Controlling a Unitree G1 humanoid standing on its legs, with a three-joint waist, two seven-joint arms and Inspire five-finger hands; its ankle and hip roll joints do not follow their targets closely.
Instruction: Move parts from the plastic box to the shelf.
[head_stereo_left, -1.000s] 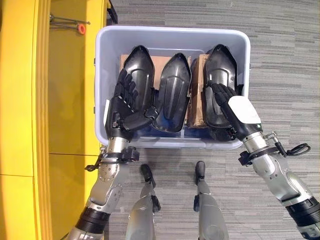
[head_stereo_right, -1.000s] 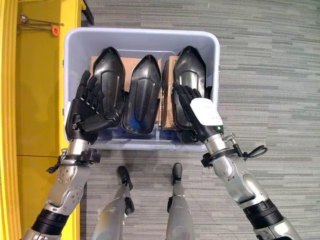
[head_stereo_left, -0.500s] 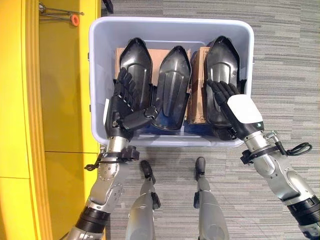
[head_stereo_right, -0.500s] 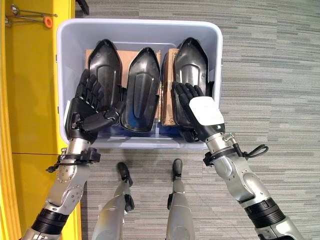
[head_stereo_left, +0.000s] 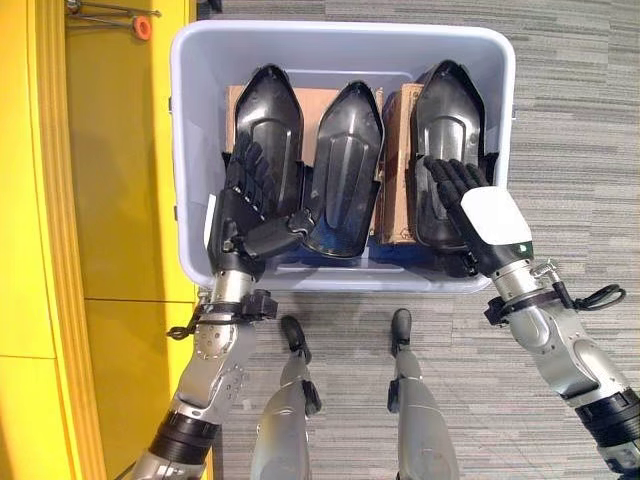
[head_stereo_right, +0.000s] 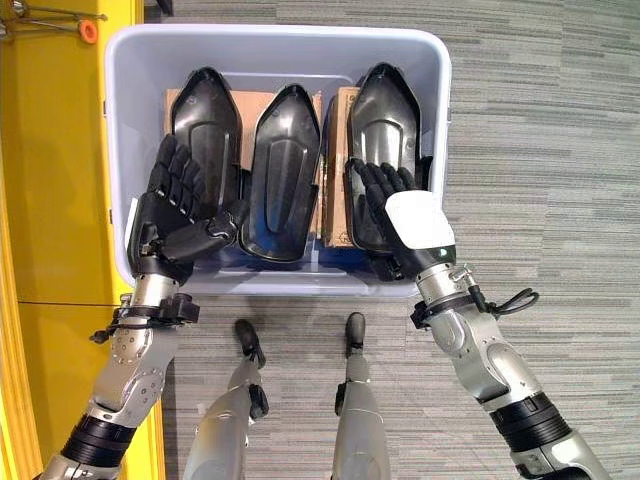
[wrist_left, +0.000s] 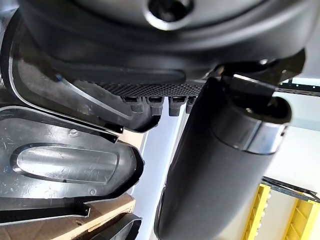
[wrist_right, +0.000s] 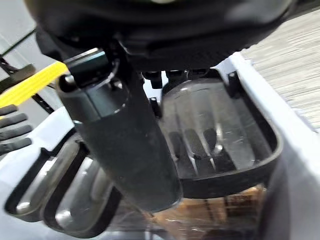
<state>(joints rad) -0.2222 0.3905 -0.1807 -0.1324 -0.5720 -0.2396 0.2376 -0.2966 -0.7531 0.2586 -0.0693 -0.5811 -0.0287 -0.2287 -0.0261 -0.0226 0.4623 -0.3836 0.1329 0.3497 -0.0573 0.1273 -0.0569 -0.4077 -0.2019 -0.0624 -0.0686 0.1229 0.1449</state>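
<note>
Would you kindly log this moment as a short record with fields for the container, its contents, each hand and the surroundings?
container: plastic box, pale blue-grey, on the grey floor
contents: three black parts standing side by side against cardboard pieces
left hand: open, fingers straight over the leftmost part
right hand: open, fingers laid on the rightmost part
surroundings: yellow shelf on the robot's left
</note>
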